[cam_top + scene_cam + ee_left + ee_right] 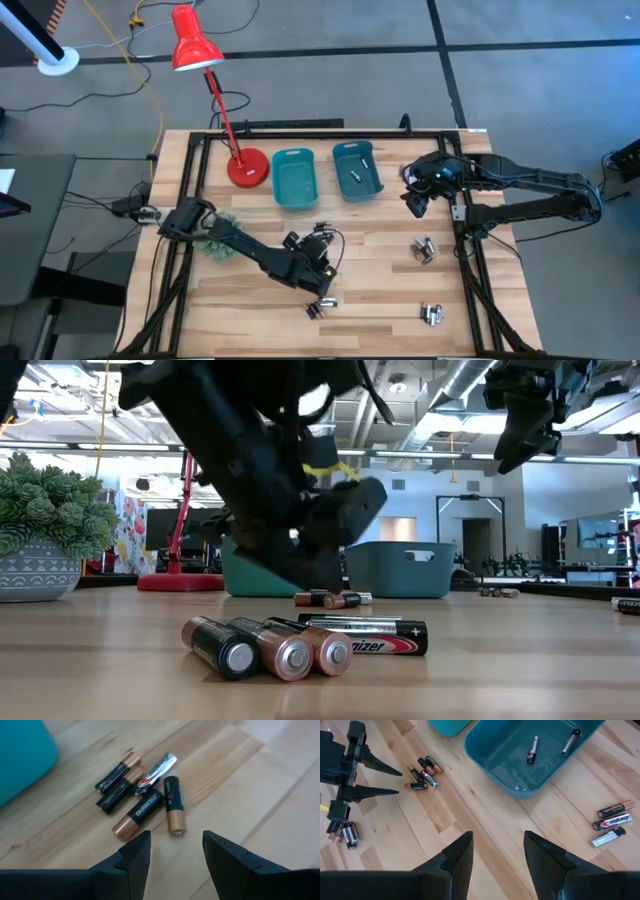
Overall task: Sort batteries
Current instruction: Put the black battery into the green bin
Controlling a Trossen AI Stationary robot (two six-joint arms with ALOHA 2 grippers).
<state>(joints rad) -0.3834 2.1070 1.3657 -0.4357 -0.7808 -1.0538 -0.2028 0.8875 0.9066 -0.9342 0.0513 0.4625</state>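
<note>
1. the left gripper (318,262) hangs low over the middle of the wooden worktop (380,300), its two dark fingers (135,852) spread apart with nothing between them.
2. in the left wrist view a cluster of five batteries (142,795) lies on the wood just ahead of those fingers: four black-and-copper cells and one silver-and-red one, touching or overlapping each other.
3. the right gripper (415,200) is raised above the worktop just beside the right teal bin (372,185), released, fingers (455,855) parted and empty.
4. the right teal bin holds two batteries (532,750), lying apart on its floor.
5. the left teal bin (295,190) stands beside it; nothing lies in it.
6. three more batteries (612,822) lie side by side on the worktop near the right bin.
7. other small groups of batteries lie on the wood: one near the front edge by the left arm (320,308), one at the right front (432,314), one right of centre (424,250).
8. in the low view four batteries (300,643) lie close to the camera, three end-on and one lengthwise behind them.
9. a red desk lamp (195,45) stands at the back left, and a green spiky plant (45,510) in a grey pot sits at the left edge.
</note>
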